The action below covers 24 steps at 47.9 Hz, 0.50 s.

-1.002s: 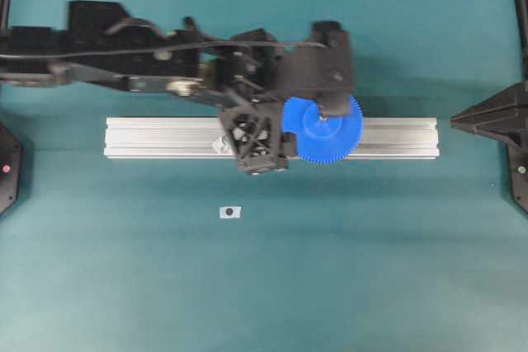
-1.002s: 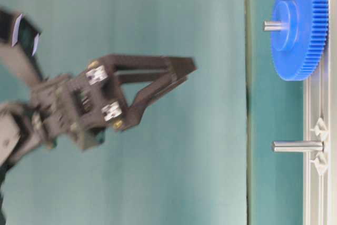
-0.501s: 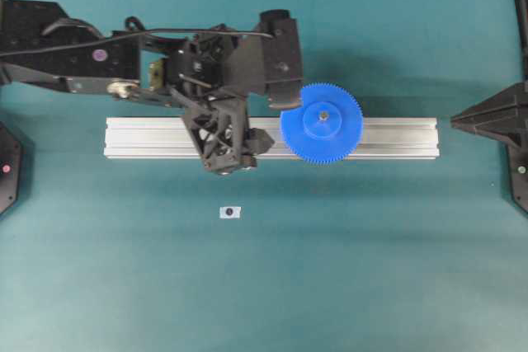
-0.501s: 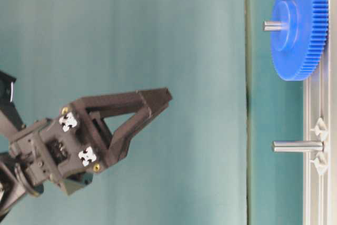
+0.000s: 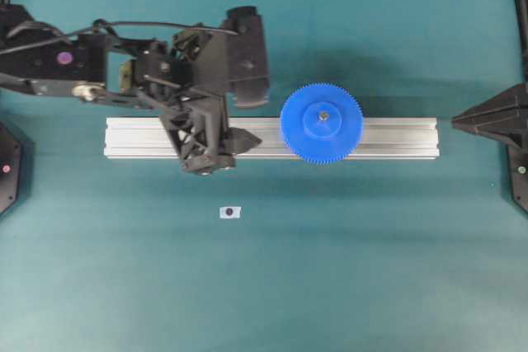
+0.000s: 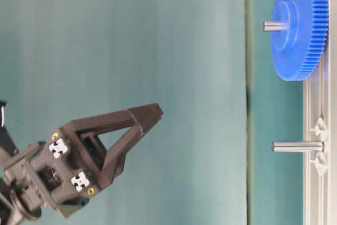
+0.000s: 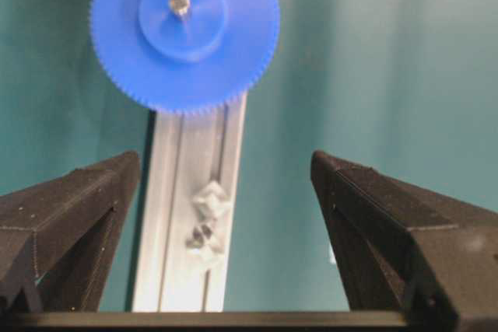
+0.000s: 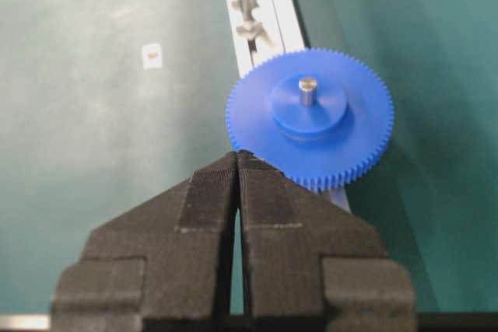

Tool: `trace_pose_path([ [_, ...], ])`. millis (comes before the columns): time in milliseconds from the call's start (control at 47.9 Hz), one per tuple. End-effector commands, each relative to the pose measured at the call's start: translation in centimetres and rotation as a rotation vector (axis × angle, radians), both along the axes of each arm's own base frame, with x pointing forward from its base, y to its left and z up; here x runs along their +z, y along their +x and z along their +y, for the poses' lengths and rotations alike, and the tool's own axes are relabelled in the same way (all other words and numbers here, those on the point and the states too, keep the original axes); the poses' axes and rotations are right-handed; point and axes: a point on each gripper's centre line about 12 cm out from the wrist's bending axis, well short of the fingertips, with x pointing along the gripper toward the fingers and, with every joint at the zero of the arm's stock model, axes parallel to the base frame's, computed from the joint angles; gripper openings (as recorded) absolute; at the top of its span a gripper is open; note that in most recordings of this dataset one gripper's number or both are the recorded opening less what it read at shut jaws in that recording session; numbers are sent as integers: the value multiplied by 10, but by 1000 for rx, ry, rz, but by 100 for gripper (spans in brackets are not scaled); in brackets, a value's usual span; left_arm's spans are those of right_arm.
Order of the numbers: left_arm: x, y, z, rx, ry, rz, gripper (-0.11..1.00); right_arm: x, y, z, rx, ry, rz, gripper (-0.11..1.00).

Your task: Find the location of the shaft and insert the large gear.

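The gear (image 5: 321, 123) sits on the shaft (image 8: 308, 89), over the rail (image 5: 396, 138). It looks light, stiff plastic; best held by the rim. Left gripper (image 7: 226, 215) gapes empty; right gripper (image 8: 236, 162) is closed.

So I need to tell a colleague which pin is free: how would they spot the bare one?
Find the long aluminium rail lying across the teal mat. The blue gear sits on one pin; further along the rail stands the bare shaft, flanked by two small translucent mounts and carrying nothing.
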Motion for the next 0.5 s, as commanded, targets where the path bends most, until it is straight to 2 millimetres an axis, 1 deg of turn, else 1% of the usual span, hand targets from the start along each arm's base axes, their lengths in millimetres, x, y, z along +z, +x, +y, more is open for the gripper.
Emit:
trace_pose_path([
  [0,14,-6,-4,-9,3,-54,90,4,1,0,-5,9,-10,3],
  [104,11,-10,-6,-13,1,-51,90,2,0,0,-5,6,4,3],
  [230,13,-11,-9,-21,1,-58,90,0,-1,0,-4,7,24,3],
  [480,18,-19,-12,-27,2,-91,90,0,-5,0,-3,5,10,3],
])
